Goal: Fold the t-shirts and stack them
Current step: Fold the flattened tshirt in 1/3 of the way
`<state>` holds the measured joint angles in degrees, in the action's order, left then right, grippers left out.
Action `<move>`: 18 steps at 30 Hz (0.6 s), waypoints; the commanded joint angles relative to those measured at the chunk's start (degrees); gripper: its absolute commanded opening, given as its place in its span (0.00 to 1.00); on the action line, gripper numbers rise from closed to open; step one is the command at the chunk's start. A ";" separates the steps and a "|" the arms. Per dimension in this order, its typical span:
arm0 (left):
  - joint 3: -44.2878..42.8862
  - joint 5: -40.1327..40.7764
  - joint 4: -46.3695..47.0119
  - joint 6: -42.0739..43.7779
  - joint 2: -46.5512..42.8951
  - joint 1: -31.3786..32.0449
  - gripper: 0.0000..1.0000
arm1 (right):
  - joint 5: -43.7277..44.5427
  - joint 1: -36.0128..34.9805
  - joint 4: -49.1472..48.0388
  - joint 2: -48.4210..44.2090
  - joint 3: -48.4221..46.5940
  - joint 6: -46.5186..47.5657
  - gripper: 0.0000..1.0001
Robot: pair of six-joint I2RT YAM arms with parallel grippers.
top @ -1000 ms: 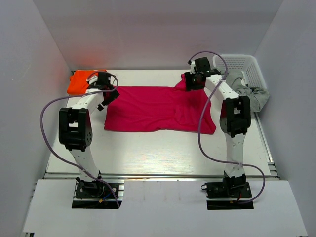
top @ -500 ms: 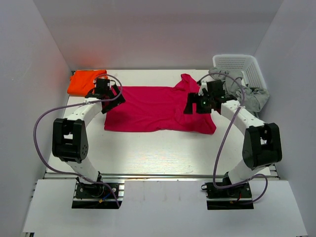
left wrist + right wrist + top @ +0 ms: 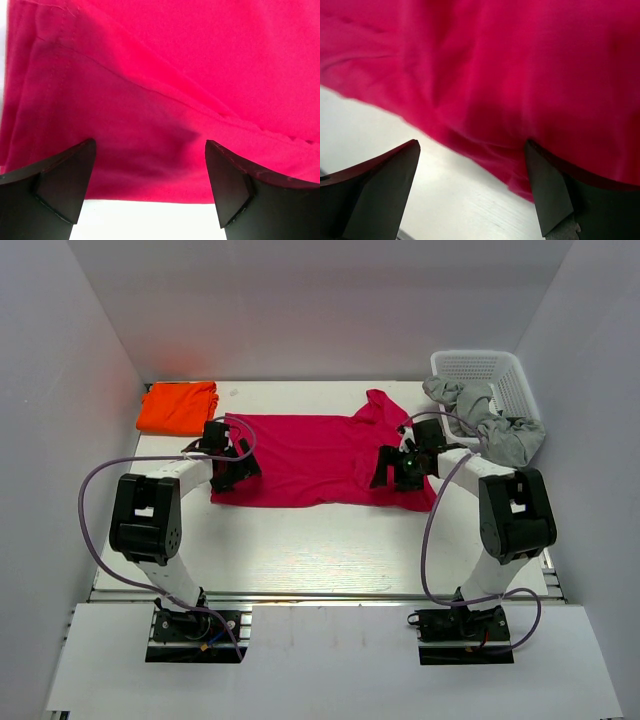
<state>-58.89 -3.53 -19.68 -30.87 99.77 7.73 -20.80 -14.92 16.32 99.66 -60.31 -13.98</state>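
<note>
Over at the far right, a white basket (image 3: 500,368) holds grey cloth (image 3: 495,425) that spills over its near rim. The magenta shirt (image 3: 310,455) lies spread mid-table (image 3: 320,540); the orange shirt (image 3: 178,406) sits folded in the far left corner. The left fingers (image 3: 232,468) are at the magenta shirt's left edge, the right fingers (image 3: 392,468) over its right part. Both pairs are spread apart, gripping nothing. Whether they touch the cloth is unclear.

You're looking at magenta shirt (image 3: 310,455): matt soft cloth, stitched hem. Orange shirt (image 3: 178,406): same. Tabletop (image 3: 320,540): white, slight sheen, faint grain. Basket (image 3: 480,367): white plastic lattice. Left claw fingers (image 3: 60,182): matt black.
</note>
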 commanded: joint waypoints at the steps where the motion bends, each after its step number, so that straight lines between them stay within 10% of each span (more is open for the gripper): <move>1: 0.01 2.30 -2.37 0.64 1.48 -0.43 1.00 | 7.95 1.82 -0.24 0.19 -0.77 -2.19 0.90; 18: 3.08 6.44 -3.78 1.17 -1.15 -0.96 1.00 | 12.90 6.04 4.16 -8.32 -4.73 0.52 0.90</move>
<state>-57.67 2.57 -19.31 -30.50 98.91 7.57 -5.34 -8.69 20.12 95.50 -63.07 -15.40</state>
